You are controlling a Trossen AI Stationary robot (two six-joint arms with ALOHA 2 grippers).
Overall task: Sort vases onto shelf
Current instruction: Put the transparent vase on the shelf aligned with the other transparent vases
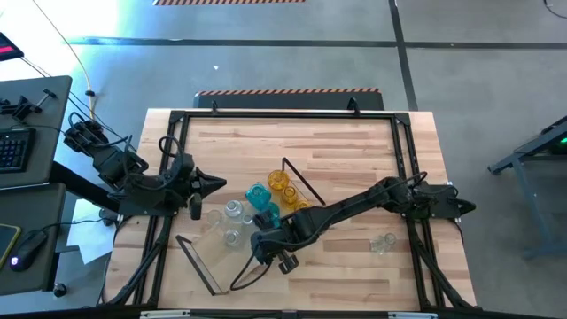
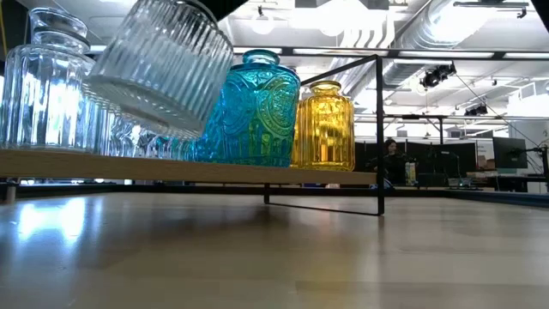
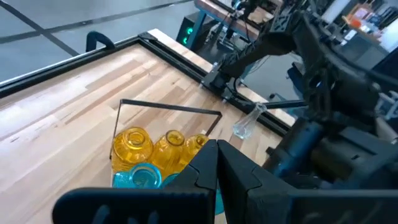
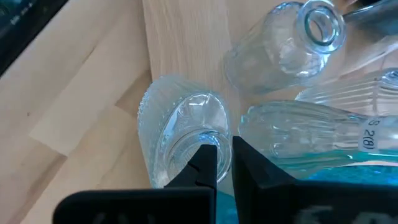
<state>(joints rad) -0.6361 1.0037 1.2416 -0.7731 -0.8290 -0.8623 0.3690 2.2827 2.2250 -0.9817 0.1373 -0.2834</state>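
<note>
Right gripper [image 4: 224, 163] closed on rim of tilted clear ribbed glass vase [image 4: 180, 134], held over the light-wood shelf board [image 4: 180, 43]. Just beyond it, teal-blue embossed glass vase [image 2: 253, 107] and amber-yellow glass vase [image 2: 324, 126] stand on the shelf. Left gripper [image 1: 215, 185] closed, empty, above the bench [image 1: 354, 142].

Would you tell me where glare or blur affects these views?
High view: bright glare on the floor at top left. Low view: the tilted ribbed clear vase looms close, and ceiling lights reflect off the tabletop. Right wrist view: that arm's own fingers look soft.
</note>
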